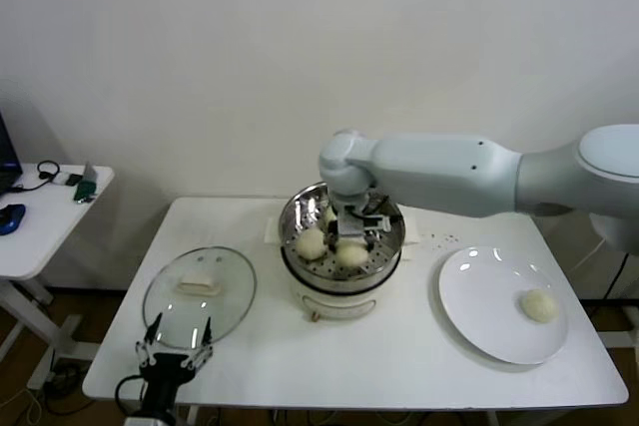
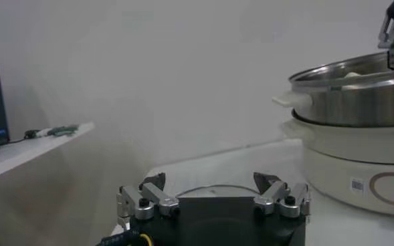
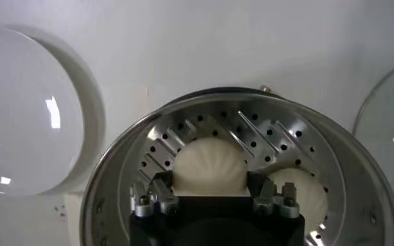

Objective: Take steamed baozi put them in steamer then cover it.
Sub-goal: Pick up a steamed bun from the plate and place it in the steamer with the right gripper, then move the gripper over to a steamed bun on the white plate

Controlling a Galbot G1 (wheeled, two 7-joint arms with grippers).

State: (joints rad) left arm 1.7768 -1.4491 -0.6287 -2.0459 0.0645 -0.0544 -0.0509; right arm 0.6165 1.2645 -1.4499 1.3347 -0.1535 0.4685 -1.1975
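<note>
Nearest, the left hand (image 1: pixel 176 354) is held spread wide at the table (image 1: pixel 399 366) front edge, just before the cover (image 1: pixel 199 295). Inside the steamer (image 1: pixel 384 246), the right hand (image 3: pixel 213 195) is seen straddling a baozi (image 3: pixel 209 166), fingers (image 3: pixel 159 190) widely parted; one bun (image 1: pixel 540 305) is left on the plate (image 1: pixel 479 306).

No readable text anywhere; small label on steamer (image 2: pixel 357 144) base is too blurred to make out.
</note>
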